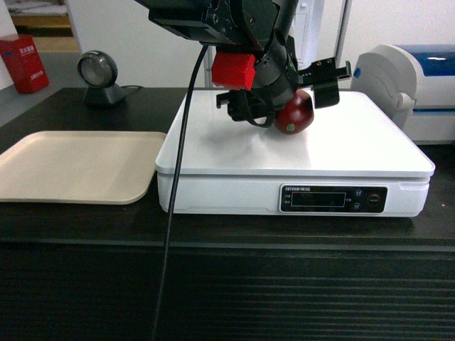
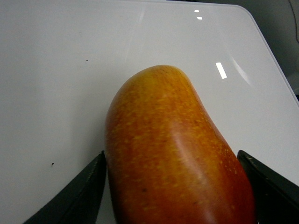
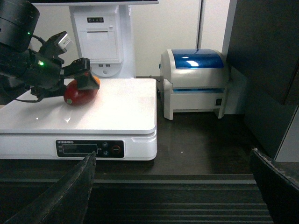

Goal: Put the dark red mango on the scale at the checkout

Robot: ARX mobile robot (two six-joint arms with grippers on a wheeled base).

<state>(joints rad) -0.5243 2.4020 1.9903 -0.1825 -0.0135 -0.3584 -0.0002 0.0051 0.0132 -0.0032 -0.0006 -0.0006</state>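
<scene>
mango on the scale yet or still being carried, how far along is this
Nearly done. The dark red mango has reached the scale on the checkout and, in the right wrist view, appears to rest on the white platter. In hand: nothing; the left tool is open around it, fingers on both sides. Left: pull the arm clear. The right tool hangs open in front of the counter, holding nothing.

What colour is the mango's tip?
Orange-yellow on the dark red mango, deepening to red lower down; the left wrist view shows it best.
</scene>
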